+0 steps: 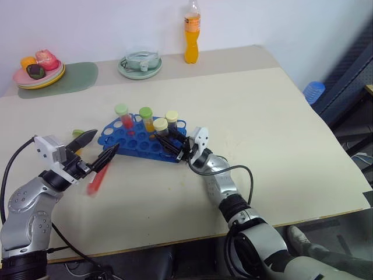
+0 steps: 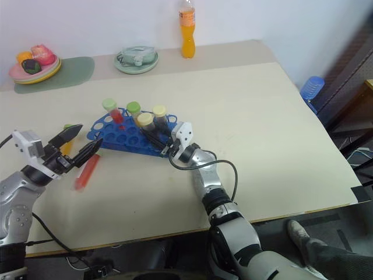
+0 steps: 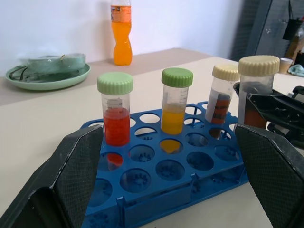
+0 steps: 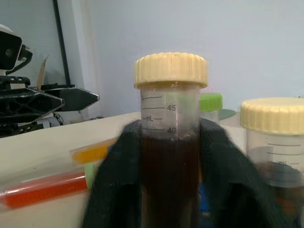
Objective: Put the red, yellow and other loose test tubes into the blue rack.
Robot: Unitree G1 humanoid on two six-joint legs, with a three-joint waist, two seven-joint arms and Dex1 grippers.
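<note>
Beige desk [image 1: 274, 134]: my right end effector [image 1: 175, 147] straddles dark tube [image 1: 161, 129] raised above its seat in blue rack [image 1: 140, 144], grip unclear; left end effector [image 1: 96, 149] spread. Next I fetch red tube [image 1: 98, 179].

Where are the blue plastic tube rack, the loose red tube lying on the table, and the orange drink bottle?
blue plastic tube rack [image 1: 135, 146], left eye view, front holes of its top plate
loose red tube [image 1: 98, 179], left eye view, mid-body
orange drink bottle [image 1: 192, 45], left eye view, orange lower body
</note>
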